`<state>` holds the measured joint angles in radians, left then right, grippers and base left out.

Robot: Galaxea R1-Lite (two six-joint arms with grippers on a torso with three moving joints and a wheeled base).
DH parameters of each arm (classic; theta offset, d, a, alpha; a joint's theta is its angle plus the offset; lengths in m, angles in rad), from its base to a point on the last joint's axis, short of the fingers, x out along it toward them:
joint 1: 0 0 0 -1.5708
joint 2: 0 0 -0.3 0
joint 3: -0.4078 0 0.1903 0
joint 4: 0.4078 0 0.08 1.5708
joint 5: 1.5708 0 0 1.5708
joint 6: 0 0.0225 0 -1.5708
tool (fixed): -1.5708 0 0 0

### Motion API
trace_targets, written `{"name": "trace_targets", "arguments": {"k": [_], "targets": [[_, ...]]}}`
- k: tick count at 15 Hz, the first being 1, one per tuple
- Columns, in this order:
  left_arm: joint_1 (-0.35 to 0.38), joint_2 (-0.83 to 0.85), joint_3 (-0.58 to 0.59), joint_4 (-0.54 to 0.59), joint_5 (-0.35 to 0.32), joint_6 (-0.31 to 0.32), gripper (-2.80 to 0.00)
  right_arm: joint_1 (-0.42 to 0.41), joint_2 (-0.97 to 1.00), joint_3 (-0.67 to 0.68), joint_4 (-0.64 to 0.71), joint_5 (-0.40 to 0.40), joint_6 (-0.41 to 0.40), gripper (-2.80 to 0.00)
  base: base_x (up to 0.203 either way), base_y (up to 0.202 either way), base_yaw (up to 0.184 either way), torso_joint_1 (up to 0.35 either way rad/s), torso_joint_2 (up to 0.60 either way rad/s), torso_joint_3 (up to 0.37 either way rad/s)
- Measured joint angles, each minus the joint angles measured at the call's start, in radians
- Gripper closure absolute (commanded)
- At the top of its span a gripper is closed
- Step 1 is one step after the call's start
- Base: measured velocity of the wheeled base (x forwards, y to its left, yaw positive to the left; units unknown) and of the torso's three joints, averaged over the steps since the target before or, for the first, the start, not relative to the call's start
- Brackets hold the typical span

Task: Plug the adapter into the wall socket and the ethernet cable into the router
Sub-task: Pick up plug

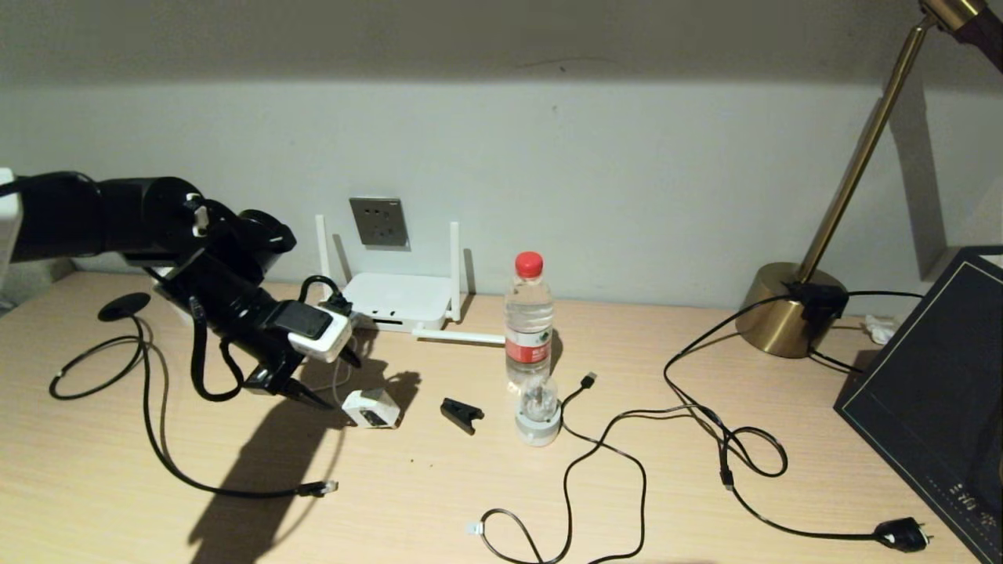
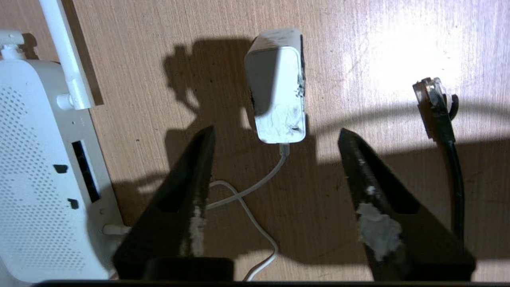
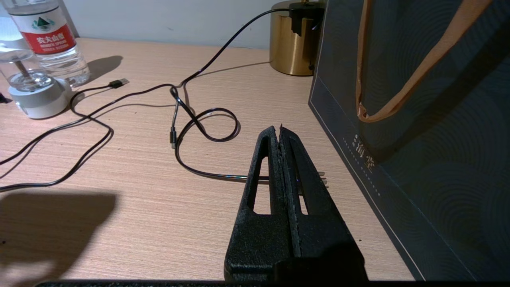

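Note:
The white adapter point(image 1: 372, 409) lies on the desk in front of the router point(image 1: 400, 301), its thin white cord point(image 2: 255, 187) looping back under my left gripper. My left gripper point(image 1: 342, 384) hovers open just above and behind the adapter point(image 2: 279, 85), one finger on each side of the cord, holding nothing. The ethernet cable's clear connector point(image 1: 317, 489) rests on the desk beside it point(image 2: 432, 103); its round disc end point(image 1: 124, 305) is at the far left. The grey wall socket point(image 1: 379, 222) sits on the wall above the router point(image 2: 36, 171). My right gripper point(image 3: 279, 129) is shut and empty, low over the desk beside a dark bag.
A water bottle point(image 1: 529, 317), a small bulb gadget point(image 1: 537, 411) and a black clip point(image 1: 461, 413) stand right of the adapter. The USB-tipped cable point(image 1: 588, 380), the lamp cord with its black plug point(image 1: 901, 535), the brass lamp base point(image 1: 783, 313) and a dark bag point(image 1: 932, 392) fill the right side.

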<state>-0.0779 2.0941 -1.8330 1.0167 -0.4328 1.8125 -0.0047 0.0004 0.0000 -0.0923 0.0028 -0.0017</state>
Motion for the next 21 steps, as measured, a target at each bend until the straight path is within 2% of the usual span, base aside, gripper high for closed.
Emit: {"name": "trace_targets", "arguments": {"k": [4, 7, 11, 14, 21], "targets": [[-0.016, 0.011, 0.012, 0.0, -0.004, -0.085, -2.8, 0.0, 0.0, 0.0, 0.0, 0.0, 0.0, 0.0, 0.0, 0.0, 0.0, 0.0, 0.0, 0.0], [-0.035, 0.012, 0.027, -0.002, -0.008, -0.185, -2.8, 0.0, 0.0, 0.0, 0.0, 0.0, 0.001, 0.0, 0.0, 0.0, 0.0, 0.0, 0.0, 0.0], [-0.044, 0.02, 0.031, -0.003, -0.007, -0.196, -2.8, 0.0, 0.0, 0.0, 0.0, 0.0, 0.0, 0.0, 0.0, 0.0, 0.0, 0.0, 0.0, 0.0], [-0.05, 0.022, 0.032, -0.009, -0.007, -0.239, -2.8, 0.0, 0.0, 0.0, 0.0, 0.0, 0.0, 0.0, 0.0, 0.0, 0.0, 0.0, 0.0, 0.0], [-0.051, 0.055, 0.026, -0.028, -0.007, -0.251, -2.8, 0.0, 0.0, 0.0, 0.0, 0.0, 0.0, 0.0, 0.0, 0.0, 0.0, 0.0, 0.0, 0.0]]}}
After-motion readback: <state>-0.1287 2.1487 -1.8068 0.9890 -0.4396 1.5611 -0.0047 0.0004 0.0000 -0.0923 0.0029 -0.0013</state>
